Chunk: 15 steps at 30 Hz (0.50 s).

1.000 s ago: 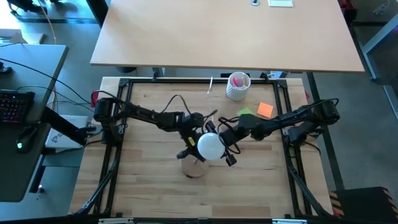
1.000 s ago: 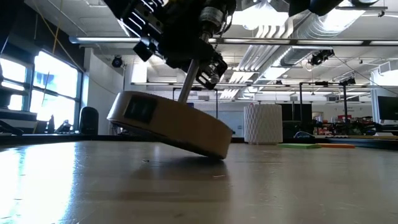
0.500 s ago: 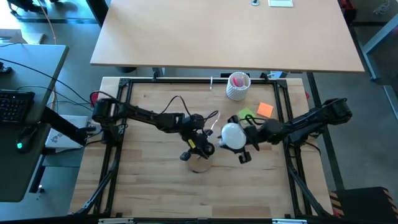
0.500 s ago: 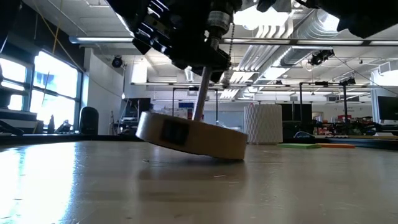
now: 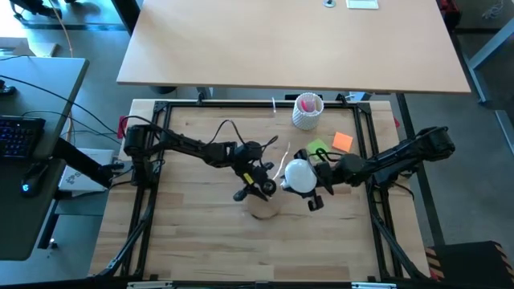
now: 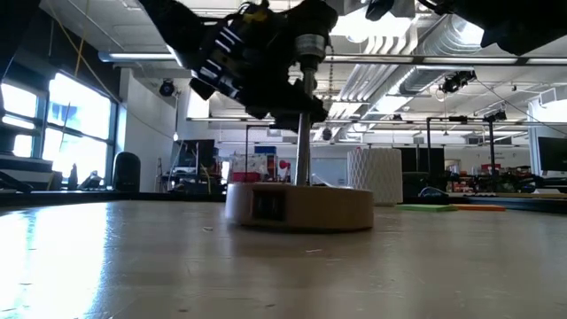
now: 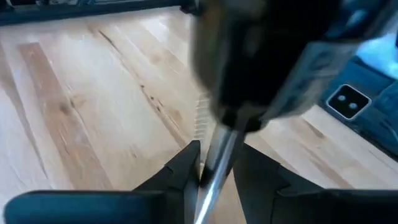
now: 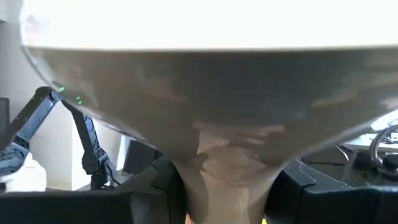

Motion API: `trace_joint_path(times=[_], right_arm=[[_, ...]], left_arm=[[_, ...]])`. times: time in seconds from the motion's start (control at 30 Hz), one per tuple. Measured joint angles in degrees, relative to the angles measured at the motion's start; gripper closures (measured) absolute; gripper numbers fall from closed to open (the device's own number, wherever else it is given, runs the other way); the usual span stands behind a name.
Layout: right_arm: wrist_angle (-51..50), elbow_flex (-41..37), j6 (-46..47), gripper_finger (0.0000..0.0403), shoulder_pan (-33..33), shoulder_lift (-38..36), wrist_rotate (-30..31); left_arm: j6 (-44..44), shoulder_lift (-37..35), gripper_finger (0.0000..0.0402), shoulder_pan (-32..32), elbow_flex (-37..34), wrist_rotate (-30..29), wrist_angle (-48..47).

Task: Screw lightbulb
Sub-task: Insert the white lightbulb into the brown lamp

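Bulb [image 5: 299, 177] sits pinched in my right fingers [image 8: 149, 186], at three o'clock of the stand [image 6: 299, 206]; left fingers [image 7: 186, 171] straddle the stem [image 6: 302, 151], grip unclear. I'd centre before twisting.

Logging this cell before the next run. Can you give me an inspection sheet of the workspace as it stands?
Surface: wooden table, bare wood in front.
Job's things: lightbulb held off the wooden lamp base, which sits flat.
Clutter: white perforated cup; green and orange notes.
Grippers: left gripper around the base's stem; right gripper shut on the lightbulb.
Cables: cable loop on the left arm.
Surroundings: second table; keyboard.
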Motion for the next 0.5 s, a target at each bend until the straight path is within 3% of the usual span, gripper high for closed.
trace_joint_path(times=[0.23, 0.5], right_arm=[[0.1, 0.0, 0.0, 0.0261, 0.0, 0.0, 0.0], [0.2, 0.0, 0.0, 0.0261, 0.0, 0.0, 0.0]], left_arm=[[-4.8, 1.4, 0.0285, 0.7, -6.9, -1.3, 6.5], [-9.6, 5.1, 0.0244, -0.4, -8.5, -2.3, 21.3]])
